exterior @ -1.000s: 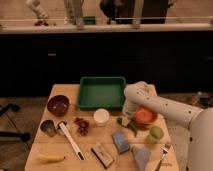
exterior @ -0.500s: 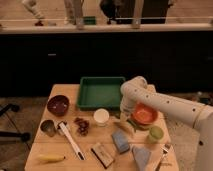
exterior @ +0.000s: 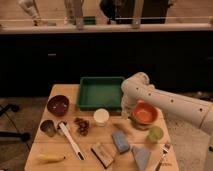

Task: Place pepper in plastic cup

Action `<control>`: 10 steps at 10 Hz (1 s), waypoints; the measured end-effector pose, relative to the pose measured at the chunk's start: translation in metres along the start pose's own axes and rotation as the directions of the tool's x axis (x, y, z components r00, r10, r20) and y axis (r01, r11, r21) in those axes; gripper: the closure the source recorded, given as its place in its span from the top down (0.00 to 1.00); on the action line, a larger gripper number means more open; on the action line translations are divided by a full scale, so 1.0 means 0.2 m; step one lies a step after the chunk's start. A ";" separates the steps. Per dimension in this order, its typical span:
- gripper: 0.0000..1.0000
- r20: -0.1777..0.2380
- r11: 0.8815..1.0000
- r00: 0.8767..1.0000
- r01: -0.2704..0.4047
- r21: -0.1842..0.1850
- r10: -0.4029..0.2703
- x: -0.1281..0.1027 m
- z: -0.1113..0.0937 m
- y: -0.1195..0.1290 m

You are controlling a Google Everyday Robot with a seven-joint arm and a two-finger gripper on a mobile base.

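- The gripper (exterior: 125,116) hangs low over the desk (exterior: 37,147), right of the middle. It is just off the near right corner of the green tray (exterior: 100,93) and close to the left side of the orange bowl (exterior: 145,113).
- The gripper is shut, but whether it has hold of anything cannot be told; its tip merges with the shadow under it.
- The arm (exterior: 165,102) comes in from beyond the right edge, bends above the tray's right side and points down to the desk.
- The pepper (exterior: 132,120) shows only as a dark green sliver against the near left rim of the orange bowl, just beside the gripper. Whether the two touch cannot be told.
- The plastic cup (exterior: 155,133) stands upright near the right edge, just on the near side of the orange bowl.
- A white cup (exterior: 101,116) stands near the middle of the desk, on the near side of the tray.
- A dark bowl (exterior: 58,105) sits toward the left edge, with a small metal cup (exterior: 47,127) nearer the front.
- A banana (exterior: 50,158) lies at the near left corner.
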 end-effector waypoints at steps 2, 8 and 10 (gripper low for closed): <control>0.00 -0.017 1.000 1.000 0.016 -0.001 -0.016 0.09 -0.04 -0.02; 0.00 -0.025 1.000 1.000 0.016 -0.018 -0.017 0.28 -0.12 -0.09; 0.00 -0.031 1.000 1.000 0.003 -0.019 -0.003 0.35 -0.15 -0.09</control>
